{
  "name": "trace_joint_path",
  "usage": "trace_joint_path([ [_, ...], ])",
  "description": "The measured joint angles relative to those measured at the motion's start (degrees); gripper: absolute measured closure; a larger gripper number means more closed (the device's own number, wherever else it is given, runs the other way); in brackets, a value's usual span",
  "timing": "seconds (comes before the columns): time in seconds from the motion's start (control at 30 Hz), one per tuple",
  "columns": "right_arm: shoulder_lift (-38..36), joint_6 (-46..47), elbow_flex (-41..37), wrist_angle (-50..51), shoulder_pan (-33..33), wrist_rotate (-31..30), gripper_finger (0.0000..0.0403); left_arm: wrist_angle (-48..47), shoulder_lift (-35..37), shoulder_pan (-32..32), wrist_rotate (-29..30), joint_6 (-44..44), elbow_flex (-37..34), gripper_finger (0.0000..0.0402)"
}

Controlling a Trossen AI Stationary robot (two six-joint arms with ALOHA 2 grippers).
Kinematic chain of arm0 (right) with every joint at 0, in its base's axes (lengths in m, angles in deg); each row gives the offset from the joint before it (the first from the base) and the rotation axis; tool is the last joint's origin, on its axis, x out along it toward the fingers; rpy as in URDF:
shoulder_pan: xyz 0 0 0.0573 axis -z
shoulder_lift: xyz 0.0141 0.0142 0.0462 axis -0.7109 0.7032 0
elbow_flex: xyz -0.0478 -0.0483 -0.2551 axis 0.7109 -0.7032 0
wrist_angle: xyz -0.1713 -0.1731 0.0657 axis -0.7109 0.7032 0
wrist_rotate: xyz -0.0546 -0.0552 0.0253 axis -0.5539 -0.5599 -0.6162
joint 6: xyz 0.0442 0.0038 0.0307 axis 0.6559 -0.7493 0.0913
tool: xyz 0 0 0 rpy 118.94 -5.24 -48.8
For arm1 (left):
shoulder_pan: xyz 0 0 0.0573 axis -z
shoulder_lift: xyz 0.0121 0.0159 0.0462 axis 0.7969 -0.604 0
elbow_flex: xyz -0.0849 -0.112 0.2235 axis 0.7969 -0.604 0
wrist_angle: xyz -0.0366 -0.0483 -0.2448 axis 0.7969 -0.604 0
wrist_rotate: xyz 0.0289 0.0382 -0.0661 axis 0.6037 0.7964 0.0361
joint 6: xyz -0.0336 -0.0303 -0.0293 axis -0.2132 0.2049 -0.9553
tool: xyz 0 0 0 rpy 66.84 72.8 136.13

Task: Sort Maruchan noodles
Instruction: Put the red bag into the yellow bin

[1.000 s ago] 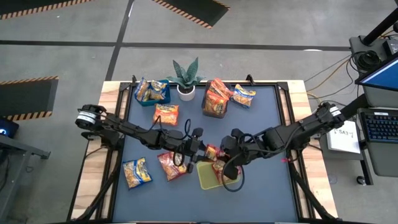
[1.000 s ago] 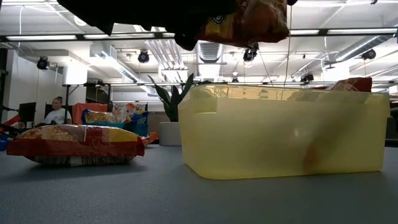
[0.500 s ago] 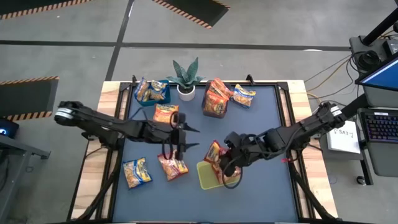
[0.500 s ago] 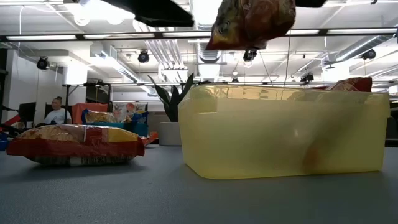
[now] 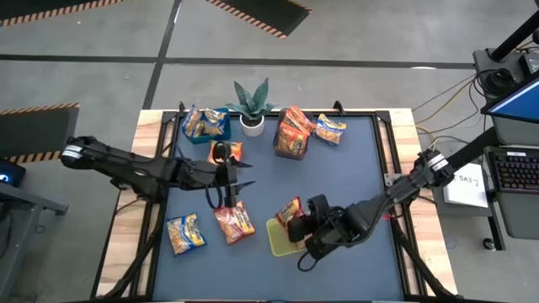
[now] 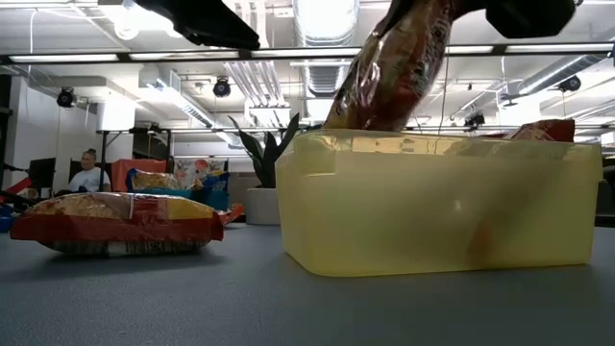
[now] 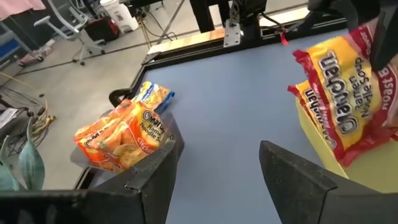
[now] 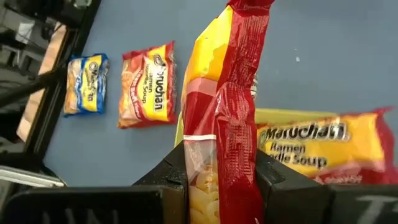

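The table [image 5: 354, 168] carries my two arms and the scattered noodles. The yellow bin [image 5: 278, 238] sits near the front edge, with one packet already lying in it [image 8: 323, 149]. The clear bin [image 5: 290, 135] and the blue bin [image 5: 206, 124] stand at the back, either side of a plant [image 5: 250, 105], each holding packets. My left gripper [image 5: 240, 175] hangs over the table between the blue bin and the yellow bin, fingers wide apart and holding nothing. My right gripper [image 5: 305, 220] is clamped across the middle of a red packet [image 5: 290, 210], held on edge with its lower end dipping into the yellow bin. Loose packets remain: a red one [image 5: 234, 221] and a blue one [image 5: 184, 233] near the front left, an orange one [image 5: 221, 151] by the blue bin, a yellow one [image 5: 330, 129] beside the clear bin. I judge each packet light, its wrapper slick and crinkly, its block brittle; pinch across the flat middle, gently.
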Motion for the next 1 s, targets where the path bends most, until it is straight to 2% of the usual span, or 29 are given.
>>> trace_joint_path([
  [0.43,5.7,0.0,0.0,1.9,-1.6,2.9,0.0328,-0.4,0.1,0.1,0.0,0.5,0.0,0.0192],
  [0.67,5.8,-2.5,0.0,2.9,-1.6,2.6,0.0325,-0.1,-0.2,0.1,0.0,0.2,0.0,0.0192],
  [0.8,5.7,-3.0,0.0,2.8,-1.6,2.9,0.0306,-0.1,-0.9,0.1,0.0,0.2,0.0,0.0192],
  [1.0,5.7,-3.0,0.0,2.8,-1.5,4.2,0.0253,0.0,-1.4,0.1,0.0,0.1,0.0,0.0192],
])
